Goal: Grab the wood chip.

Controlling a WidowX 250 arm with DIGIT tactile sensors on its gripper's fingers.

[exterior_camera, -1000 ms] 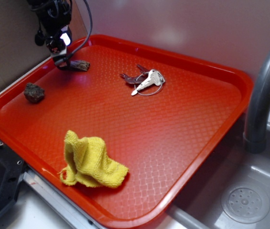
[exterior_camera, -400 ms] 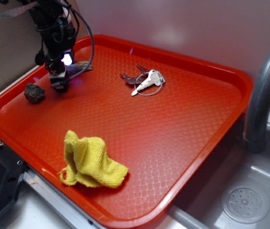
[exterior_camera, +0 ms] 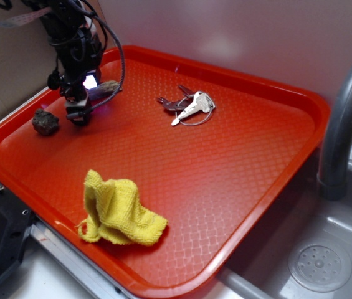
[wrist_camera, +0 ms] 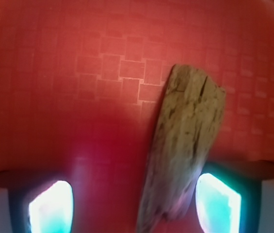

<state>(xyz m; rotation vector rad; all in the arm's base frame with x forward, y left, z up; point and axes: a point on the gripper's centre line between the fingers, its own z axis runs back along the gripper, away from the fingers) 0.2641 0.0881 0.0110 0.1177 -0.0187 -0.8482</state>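
The wood chip (wrist_camera: 187, 145), a rough grey-brown sliver, lies on the red tray (wrist_camera: 78, 73). In the wrist view it runs up from between my fingers, close to the right fingertip (wrist_camera: 219, 201) and far from the left one. My gripper (wrist_camera: 136, 204) is open, its jaws wide apart around the chip's near end. In the exterior view the gripper (exterior_camera: 79, 116) hangs low over the tray's back left, and the wood chip (exterior_camera: 105, 89) pokes out to the right behind it, lit by the wrist light.
A dark lumpy rock (exterior_camera: 45, 122) sits just left of the gripper near the tray rim (exterior_camera: 14, 121). A bunch of keys (exterior_camera: 188, 104) lies at the back middle, a yellow cloth (exterior_camera: 119, 212) at the front. A sink and faucet (exterior_camera: 344, 124) are at the right.
The gripper has moved from the tray's back left corner toward the front and lower, ending beside the rock with the chip's end between its fingers.
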